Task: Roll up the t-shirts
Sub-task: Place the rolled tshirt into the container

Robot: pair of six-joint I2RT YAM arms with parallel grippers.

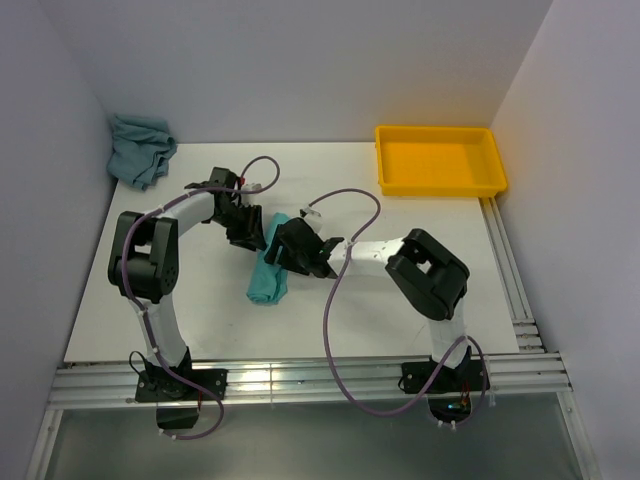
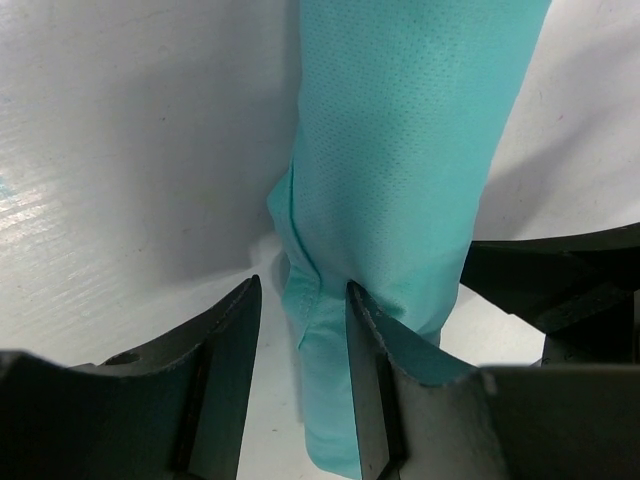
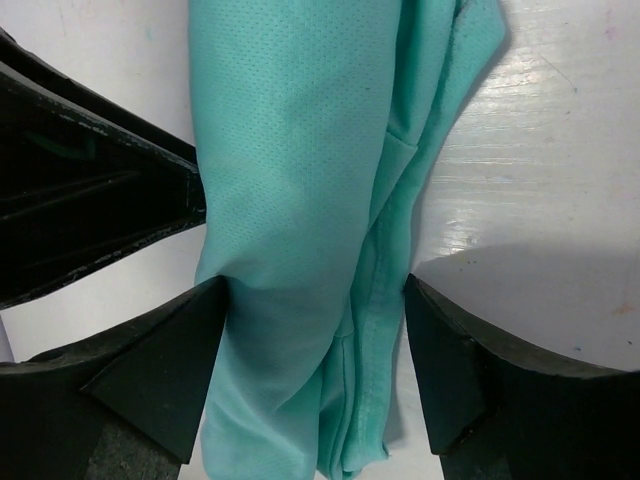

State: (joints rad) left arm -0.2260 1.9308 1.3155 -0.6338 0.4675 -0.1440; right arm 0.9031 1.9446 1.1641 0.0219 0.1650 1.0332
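**Position of the work item.** The mint-turquoise t-shirt (image 1: 268, 278) lies as a long, narrow roll on the white table (image 1: 240, 330), centre-left, between the two arms.

**Obstructed areas.**
- Overhead view: both ends of the roll are exposed. Both gripper heads cover the middle, and the individual fingers cannot be made out there.
- Wrist views: the top and bottom frame edges cut the roll off, so neither end shows. The fabric has a fine perforated weave.

**Left gripper** (image 2: 300, 300). The jaws are partly spread, and bare table shows in the gap. One finger (image 2: 370, 350) lies against the side of the roll. A fold of fabric sits just inside the gap but is not pinched.

**Right gripper** (image 3: 315, 300). The jaws are spread wide and straddle the roll. One finger (image 3: 170, 370) touches the fabric edge, and the other stands just beside a stitched hem. A dark part of the left gripper enters this view from the left edge.

**Other items.** The grey-teal t-shirt (image 1: 140, 150) lies crumpled in the back-left corner, well apart from both grippers. A yellow plastic tray (image 1: 440, 188) sits at the back right.
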